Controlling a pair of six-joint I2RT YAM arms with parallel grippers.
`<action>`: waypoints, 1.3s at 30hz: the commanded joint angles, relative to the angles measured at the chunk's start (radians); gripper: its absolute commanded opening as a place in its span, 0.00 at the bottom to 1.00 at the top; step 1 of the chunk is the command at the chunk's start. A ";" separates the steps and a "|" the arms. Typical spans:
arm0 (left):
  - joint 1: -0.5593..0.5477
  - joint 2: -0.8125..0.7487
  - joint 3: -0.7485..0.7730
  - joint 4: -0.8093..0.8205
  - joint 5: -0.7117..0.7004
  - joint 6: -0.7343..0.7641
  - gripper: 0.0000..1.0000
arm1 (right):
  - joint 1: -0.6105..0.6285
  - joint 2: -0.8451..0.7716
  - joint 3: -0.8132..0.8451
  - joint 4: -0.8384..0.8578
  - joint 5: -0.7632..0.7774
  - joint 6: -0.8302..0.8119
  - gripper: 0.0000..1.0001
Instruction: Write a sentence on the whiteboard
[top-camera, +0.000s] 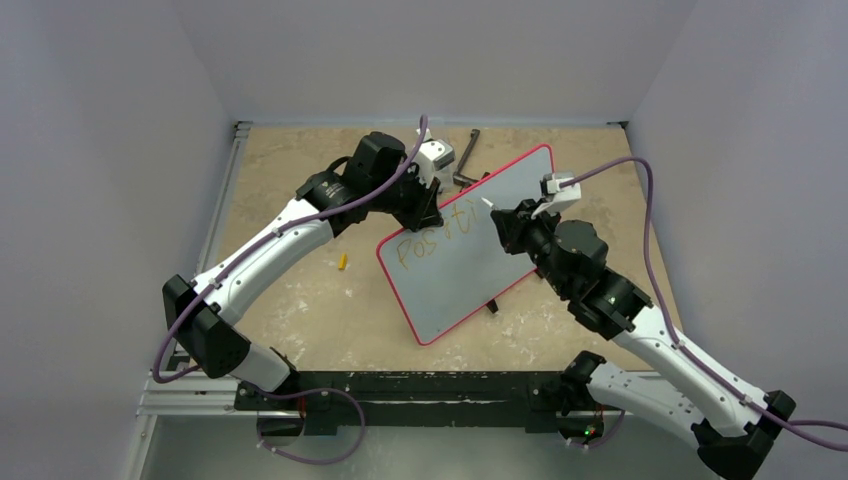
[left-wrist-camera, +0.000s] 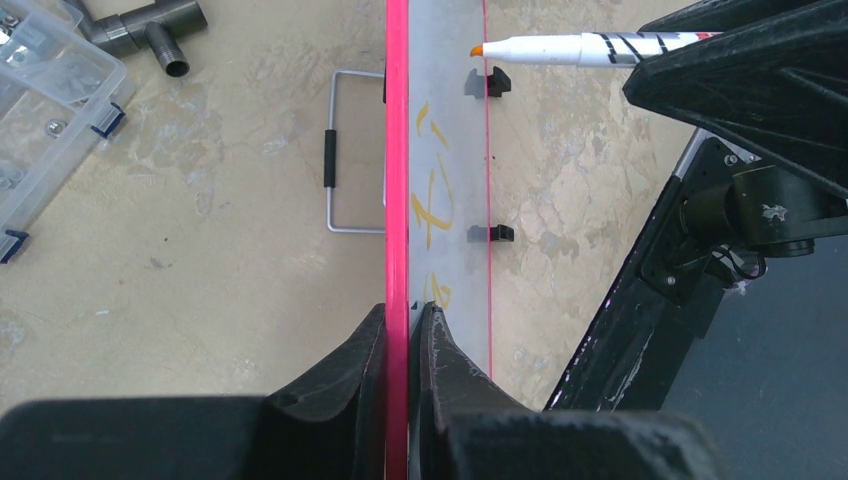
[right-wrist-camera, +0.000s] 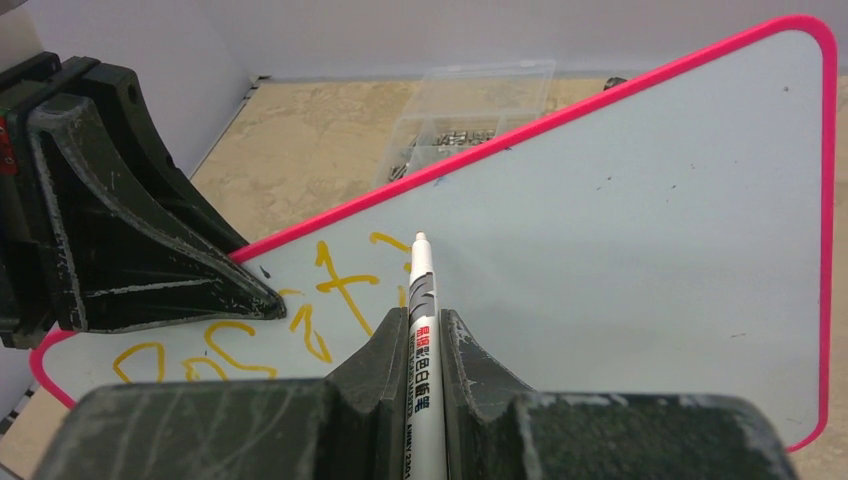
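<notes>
The whiteboard (top-camera: 470, 262) with its red-pink frame stands tilted on the table, its black feet (left-wrist-camera: 497, 81) on the low edge. My left gripper (top-camera: 426, 208) is shut on the upper frame edge (left-wrist-camera: 397, 150), one finger on each side. The sentence (top-camera: 436, 234) in orange-yellow reads about "Positi"; it also shows in the right wrist view (right-wrist-camera: 330, 292). My right gripper (right-wrist-camera: 415, 322) is shut on a white marker (right-wrist-camera: 420, 290). The marker's orange tip (left-wrist-camera: 478, 50) is at or just off the board after the last letter; contact cannot be told.
A clear plastic parts box (left-wrist-camera: 40, 90) and a grey pipe fitting (left-wrist-camera: 150, 25) lie behind the board. A wire handle (left-wrist-camera: 345, 150) sticks out behind the frame. A small yellow cap (top-camera: 342, 262) lies on the table left of the board.
</notes>
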 joint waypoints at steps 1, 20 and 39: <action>-0.013 0.003 -0.019 -0.097 -0.049 0.103 0.00 | -0.004 -0.010 0.022 -0.006 0.052 -0.025 0.00; -0.013 0.005 -0.017 -0.097 -0.040 0.105 0.00 | -0.009 0.064 -0.028 0.060 0.046 -0.025 0.00; -0.013 0.000 -0.016 -0.097 -0.033 0.102 0.00 | -0.015 0.019 -0.116 0.025 0.046 0.012 0.00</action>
